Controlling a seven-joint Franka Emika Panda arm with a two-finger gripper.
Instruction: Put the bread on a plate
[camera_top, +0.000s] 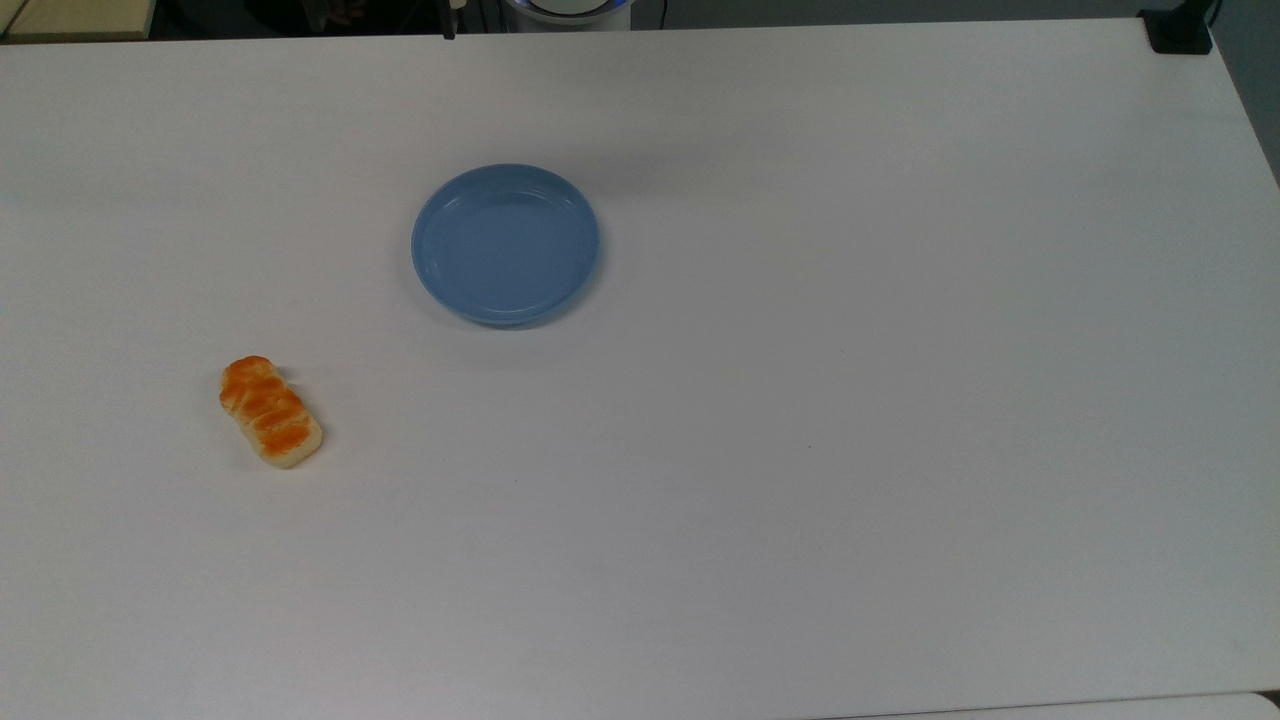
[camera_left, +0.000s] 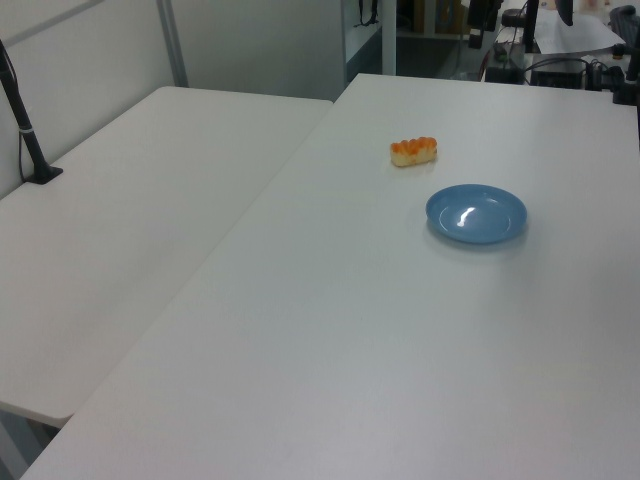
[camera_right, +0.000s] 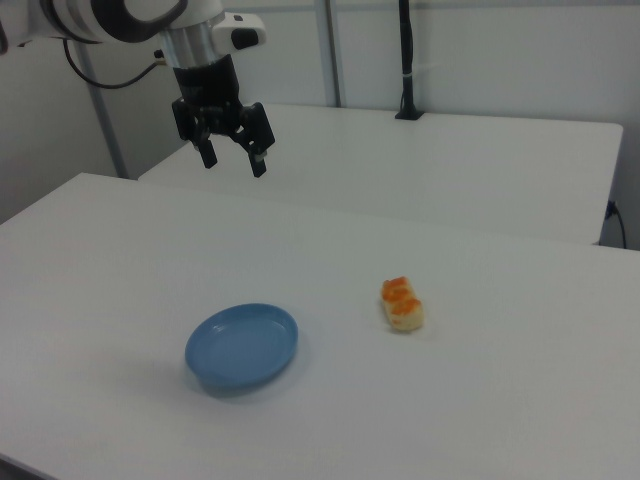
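The white tabletop (camera_top: 800, 450) is carrying the empty blue plate (camera_top: 506, 245), the gripper (camera_right: 232, 159) is hanging high above the plate with fingers spread wide and holding nothing, and the bread (camera_top: 270, 412) is lying well apart from the plate.

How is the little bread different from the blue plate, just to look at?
The bread is oblong with a bumpy orange-brown top; the plate is round, smooth and plain light blue. The plate is clearly wider than the bread is long. The bread stands taller; the plate is shallow. Both rest apart on the white table, untouched.
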